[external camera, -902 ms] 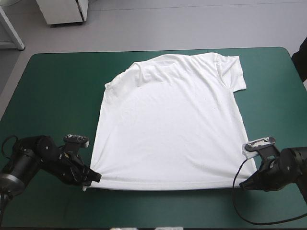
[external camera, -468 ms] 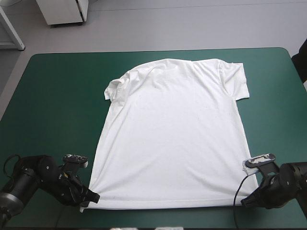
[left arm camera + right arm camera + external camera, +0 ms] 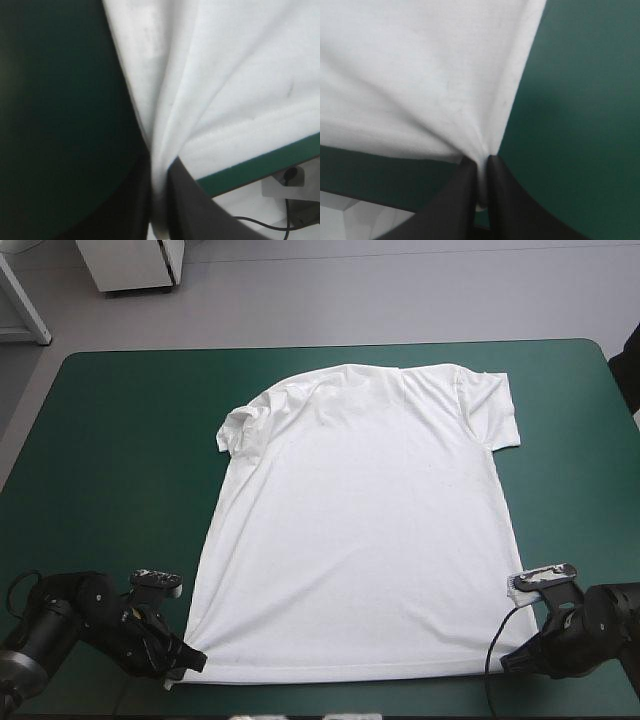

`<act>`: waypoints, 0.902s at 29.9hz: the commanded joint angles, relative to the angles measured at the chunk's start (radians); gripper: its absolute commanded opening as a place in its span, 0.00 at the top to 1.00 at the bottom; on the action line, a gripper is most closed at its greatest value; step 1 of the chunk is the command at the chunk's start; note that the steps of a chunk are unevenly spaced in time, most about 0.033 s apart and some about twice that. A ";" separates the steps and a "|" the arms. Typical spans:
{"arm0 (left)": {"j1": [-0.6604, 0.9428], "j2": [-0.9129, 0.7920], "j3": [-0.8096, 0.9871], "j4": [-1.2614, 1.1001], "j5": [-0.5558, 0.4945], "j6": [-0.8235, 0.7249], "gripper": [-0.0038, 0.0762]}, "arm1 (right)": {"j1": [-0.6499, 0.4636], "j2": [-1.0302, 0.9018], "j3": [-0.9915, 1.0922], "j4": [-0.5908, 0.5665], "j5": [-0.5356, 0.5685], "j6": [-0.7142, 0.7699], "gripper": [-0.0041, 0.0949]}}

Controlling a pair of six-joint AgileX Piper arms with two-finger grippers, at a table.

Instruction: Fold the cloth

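- Since the black fin-fingered left end effector [image 3: 192,660] and the matching right end effector [image 3: 508,664] sit at the near edge of the teal-green covered desk [image 3: 110,440], the white short-sleeved fabric T-shirt [image 3: 360,520] lies mostly ahead of both, with its long axis running hem to collar toward the far edge.
- Both are all but closed, each clamping one hem corner; neither arm is nearer.
- T-shirt is spread flat, left sleeve bunched, right sleeve out, creases fanning from both grips.

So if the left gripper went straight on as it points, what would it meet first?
The T-shirt: the left gripper is shut on its corner, and white cloth fills the line ahead. Probably nothing else comes first.
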 commanded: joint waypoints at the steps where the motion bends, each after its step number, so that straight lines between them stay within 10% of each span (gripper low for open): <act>1: -0.006 -0.011 -0.038 -0.025 0.090 -0.011 0.67 | 0.001 -0.031 -0.040 0.035 0.032 0.016 0.71; 7: -0.006 -0.067 -0.215 -0.065 0.096 -0.042 0.50 | 0.001 -0.059 -0.165 0.019 0.033 0.087 0.45; 27: -0.006 0.631 -0.981 0.049 -0.103 -0.033 0.42 | 0.001 0.523 -0.820 -0.140 -0.014 0.139 0.46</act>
